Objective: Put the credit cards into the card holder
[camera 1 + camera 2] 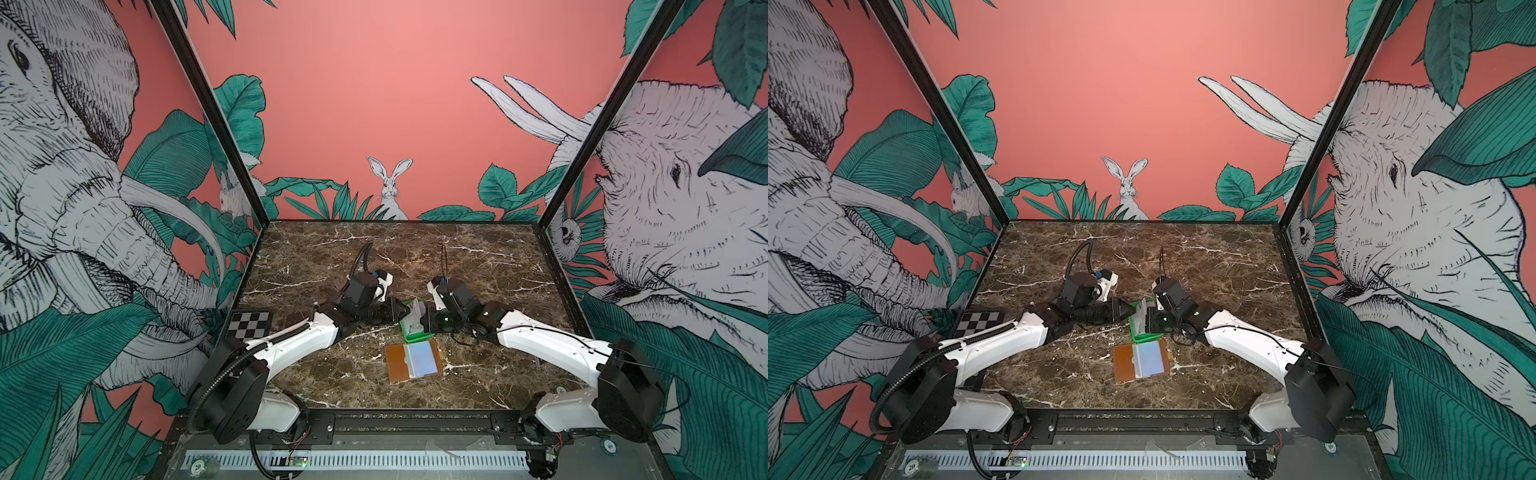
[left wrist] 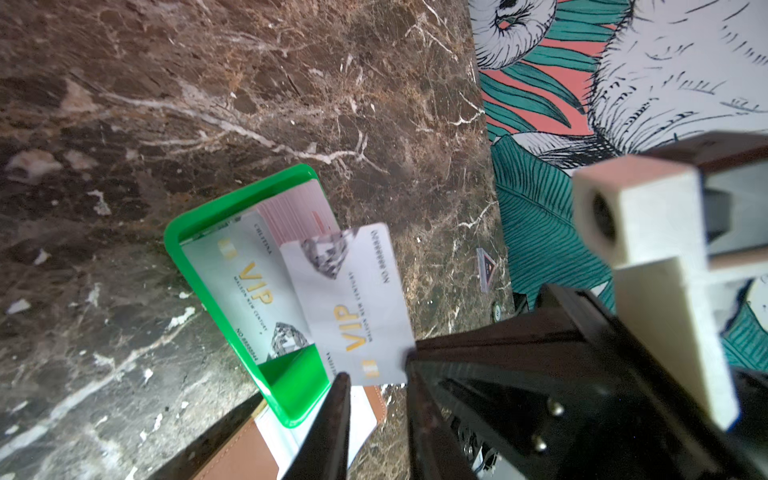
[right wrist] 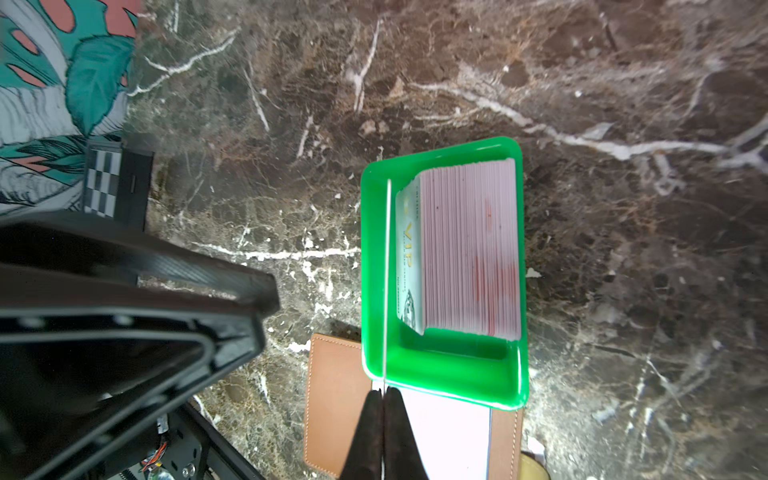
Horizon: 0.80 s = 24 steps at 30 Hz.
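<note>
Across the dark marble-look worktop [image 1: 311,249], left to right in a top view: a chequered board [image 1: 249,324] at centre left beside the left arm; the left tool [image 1: 401,314] reaching in toward the middle, its jaws parted a little and, as far as its wrist view shows, gripping nothing, though the end of the lifted card [image 2: 353,299] sits just off their tips; then the green tray [image 3: 457,392] at centre, where the rest of the credit cards [image 3: 469,249] stand packed on edge against one wall; over the tray the lifted card, a white one with gold VIP lettering, held clear of the stack by one short end in the right tool [image 3: 383,399], whose fingers are pressed together on it; and, in the lower centre just below the tray, the card holder [image 1: 397,365], lying open and flat with a pale blue panel [image 1: 422,359] on its right half, card or clear sleeve unclear. The card looks light, thin and glossy, stiff enough to keep its shape yet likely to bow or slip if pinched near a corner, so a grip square across a short end, leaving the far edge free to lead into a sleeve, seems the sound one; the holder looks soft and light and may skate on the polished stone unless the left tool steadies it
</note>
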{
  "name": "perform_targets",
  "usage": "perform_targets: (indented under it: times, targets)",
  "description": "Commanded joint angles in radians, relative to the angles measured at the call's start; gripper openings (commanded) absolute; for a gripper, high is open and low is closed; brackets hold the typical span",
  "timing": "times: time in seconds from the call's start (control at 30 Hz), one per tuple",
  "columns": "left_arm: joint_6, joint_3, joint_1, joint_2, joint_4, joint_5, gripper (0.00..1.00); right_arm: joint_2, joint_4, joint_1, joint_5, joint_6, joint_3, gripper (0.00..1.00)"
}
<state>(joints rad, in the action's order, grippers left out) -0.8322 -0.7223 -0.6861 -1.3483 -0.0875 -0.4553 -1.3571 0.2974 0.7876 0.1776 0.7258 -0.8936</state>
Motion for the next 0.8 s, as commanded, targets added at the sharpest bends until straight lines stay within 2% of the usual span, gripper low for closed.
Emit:
perform_targets:
  times: [0.0, 0.33, 0.53, 0.77]
  targets:
    - [-0.053, 0.073, 0.008, 0.053, -0.158, -0.047, 0.28, 0.055, 0.045, -0.015, -0.010, -0.020, -0.022, 0.00]
    - [-0.079, 0.139, 0.009, 0.146, -0.329, -0.121, 0.33, 0.240, 0.054, -0.117, 0.166, -0.010, -0.017, 0.00]
    - [-0.142, 0.132, 0.011, 0.117, -0.453, -0.198, 0.37, 0.333, 0.054, -0.152, 0.261, 0.033, -0.035, 0.00]
    - [-0.186, 0.110, 0.010, 0.093, -0.529, -0.240, 0.36, 0.399, 0.032, -0.166, 0.331, 0.076, -0.045, 0.00]
